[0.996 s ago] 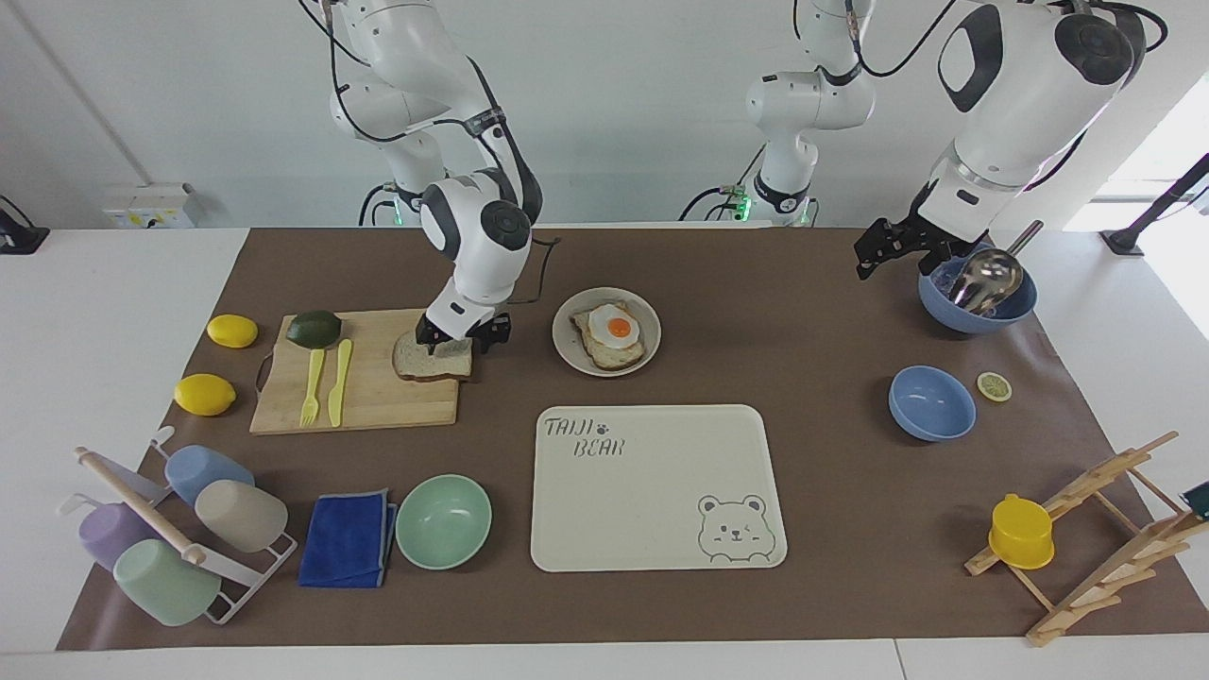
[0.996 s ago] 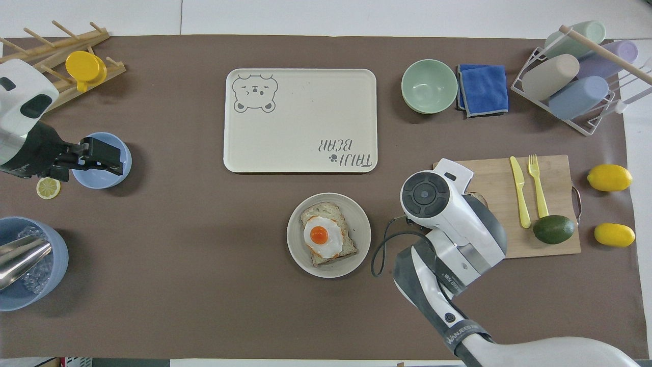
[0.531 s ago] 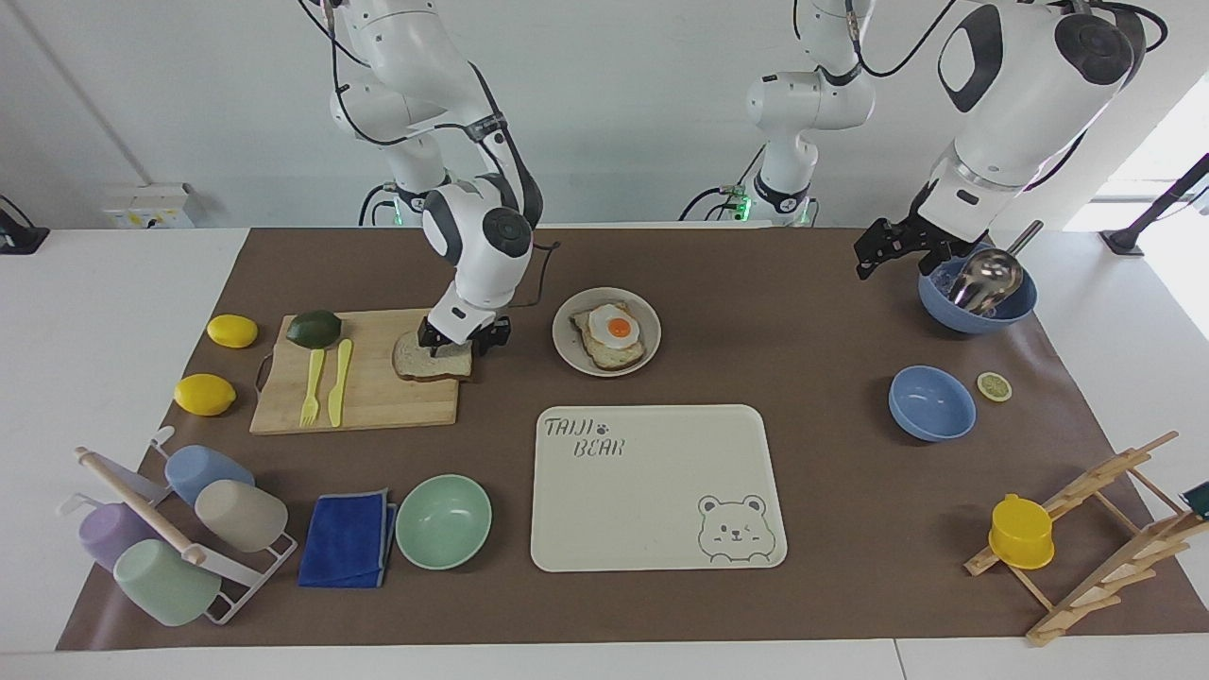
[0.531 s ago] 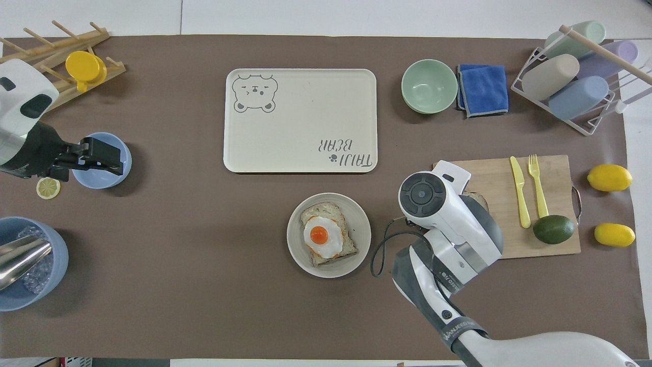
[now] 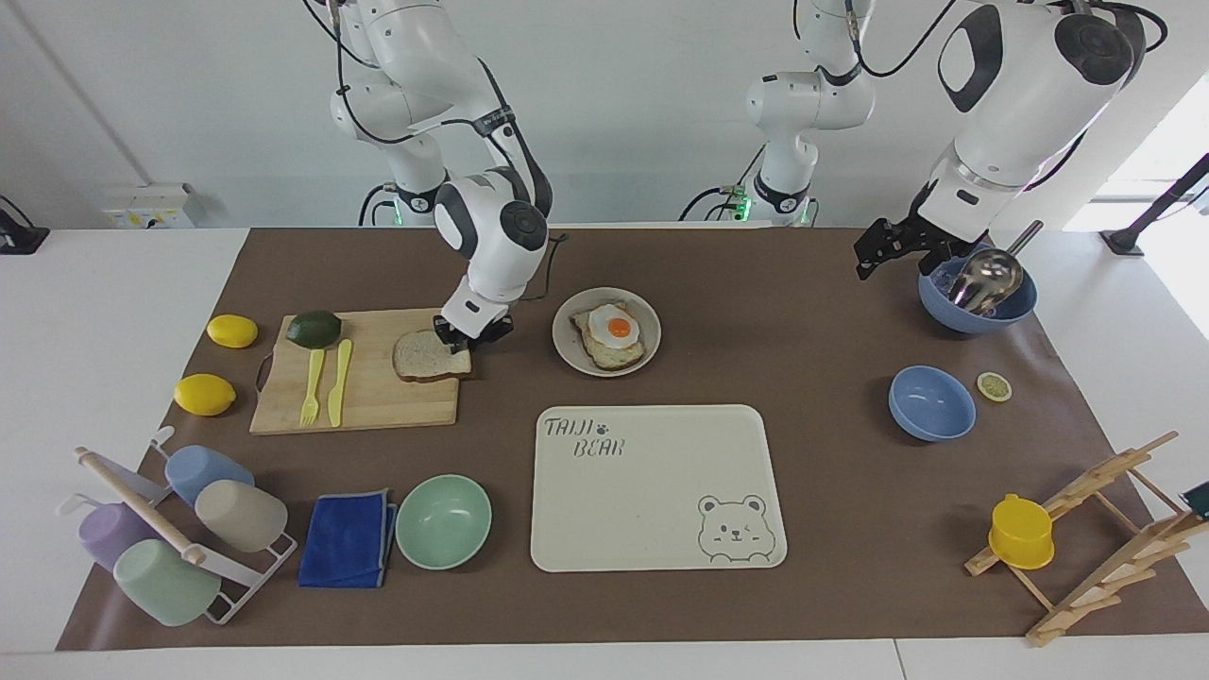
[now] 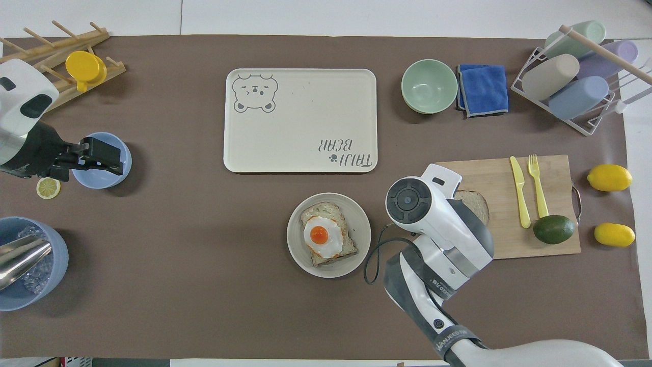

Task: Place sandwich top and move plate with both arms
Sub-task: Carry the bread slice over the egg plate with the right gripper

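Right gripper [image 5: 469, 337] at sandwich top's [image 5: 427, 357] edge on board [image 5: 378, 401], finger state unreadable, left gripper [image 5: 883, 247] spread, waiting over mat, plate [image 5: 570, 354] beside.

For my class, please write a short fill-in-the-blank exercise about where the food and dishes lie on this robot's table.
1. The sandwich top lies on the wooden ______, with the right gripper at the edge that faces the plate.
2. On the plate lies a toasted slice bearing a fried ______.
3. The yellow knife lies beside the yellow ______.
4. The bear tray lies beside the mint-green ______.

Missing words: board; egg; fork; bowl
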You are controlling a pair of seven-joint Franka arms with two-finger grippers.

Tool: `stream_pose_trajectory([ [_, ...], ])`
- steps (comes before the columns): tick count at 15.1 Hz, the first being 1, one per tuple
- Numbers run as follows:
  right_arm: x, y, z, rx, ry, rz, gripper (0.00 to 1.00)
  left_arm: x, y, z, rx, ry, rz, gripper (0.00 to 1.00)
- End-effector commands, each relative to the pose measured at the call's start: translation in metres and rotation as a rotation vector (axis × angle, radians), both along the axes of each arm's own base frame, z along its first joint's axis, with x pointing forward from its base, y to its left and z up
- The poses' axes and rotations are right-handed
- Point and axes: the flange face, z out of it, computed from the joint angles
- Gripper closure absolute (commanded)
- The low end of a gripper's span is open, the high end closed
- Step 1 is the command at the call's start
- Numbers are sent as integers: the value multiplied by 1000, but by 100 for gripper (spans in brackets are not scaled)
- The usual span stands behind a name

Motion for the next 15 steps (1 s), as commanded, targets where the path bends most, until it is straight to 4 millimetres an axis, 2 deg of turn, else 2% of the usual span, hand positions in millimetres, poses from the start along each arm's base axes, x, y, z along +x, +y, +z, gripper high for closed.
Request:
stream_pose_trajectory([
  [1,7,7,9,-37,2,-11,100,-5,4,2,17,-19,-3,0],
  [3,7,47,41,-66,0,33,100,-5,3,2,17,-19,-5,0],
  [5,4,105,84,-68,-22,78,100,-5,4,2,17,-19,-3,0],
  [7,-5,159,110,-22,-54,129,100,-5,4,2,17,-19,-3,0],
  [8,-10,179,118,24,-60,134,100,-5,3,2,17,-19,-5,0],
  [10,-19,205,121,102,-49,103,100,-5,4,2,17,-19,-3,0],
  [12,-38,239,125,154,-95,116,100,-5,4,2,17,-19,-3,0],
  [14,-58,263,103,143,-105,99,100,-5,3,2,17,-19,-5,0],
  [15,-60,265,92,131,-104,87,100,-5,4,2,17,-19,-3,0],
])
